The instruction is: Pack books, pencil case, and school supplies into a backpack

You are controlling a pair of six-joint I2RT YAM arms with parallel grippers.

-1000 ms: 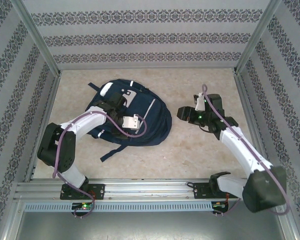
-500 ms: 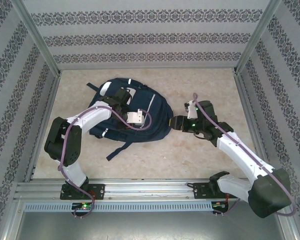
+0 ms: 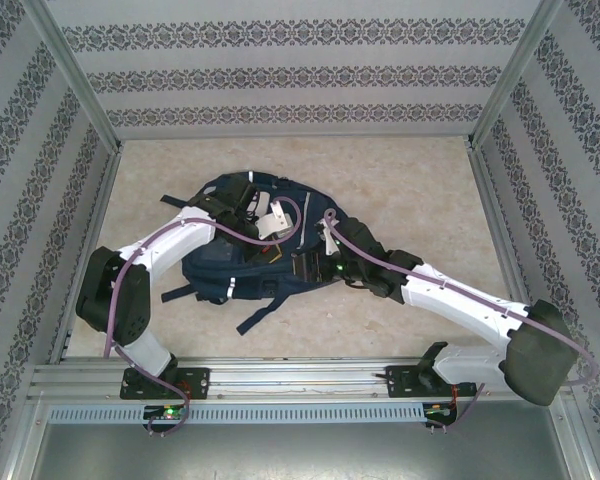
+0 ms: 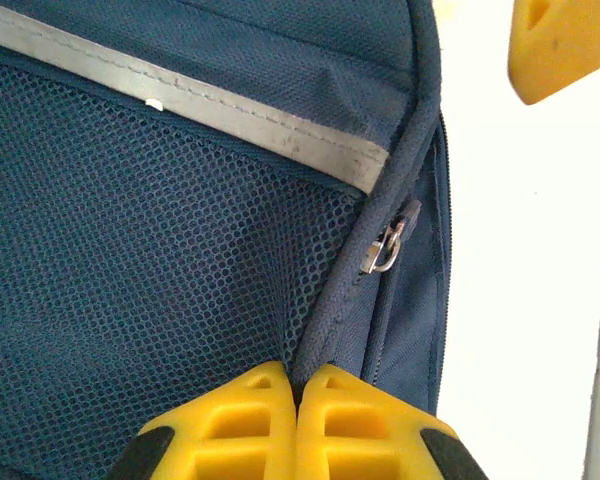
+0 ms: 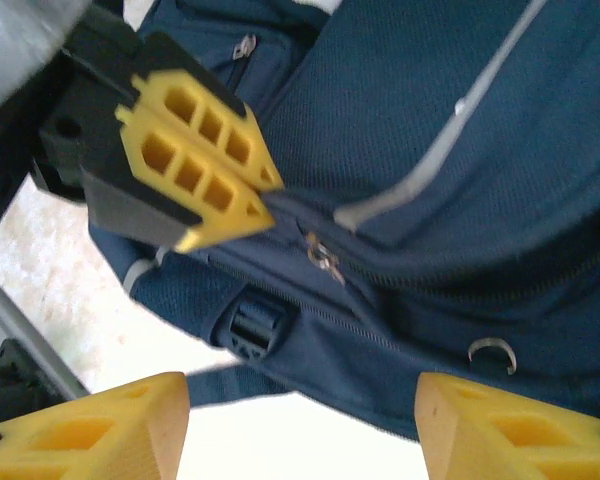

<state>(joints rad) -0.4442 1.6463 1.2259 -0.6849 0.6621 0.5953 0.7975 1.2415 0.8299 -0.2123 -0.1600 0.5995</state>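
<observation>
The navy-blue backpack [image 3: 230, 255] lies in the middle of the table, bunched up, and shows close up in the left wrist view [image 4: 160, 250] and the right wrist view [image 5: 430, 150]. My left gripper [image 4: 298, 378] is shut on the backpack's piped seam beside the mesh pocket, just below a metal zipper pull [image 4: 385, 250]. From above, the left gripper [image 3: 278, 240] sits on top of the bag. My right gripper [image 5: 300, 430] stands open at the bag's near right edge [image 3: 305, 268], nothing between its fingers. The left gripper's fingers [image 5: 195, 160] pinch the seam just ahead. The books, pencil case and school supplies are out of view.
A black strap buckle [image 5: 250, 325] and a second zipper pull [image 5: 325, 255] lie between the two grippers. Loose straps [image 3: 260, 315] trail toward the front rail. Patterned walls [image 3: 40, 180] enclose the table on three sides.
My left gripper has closed on the backpack's seam and the bag has bunched and shifted. The right arm has swung left across the table to the bag's edge.
</observation>
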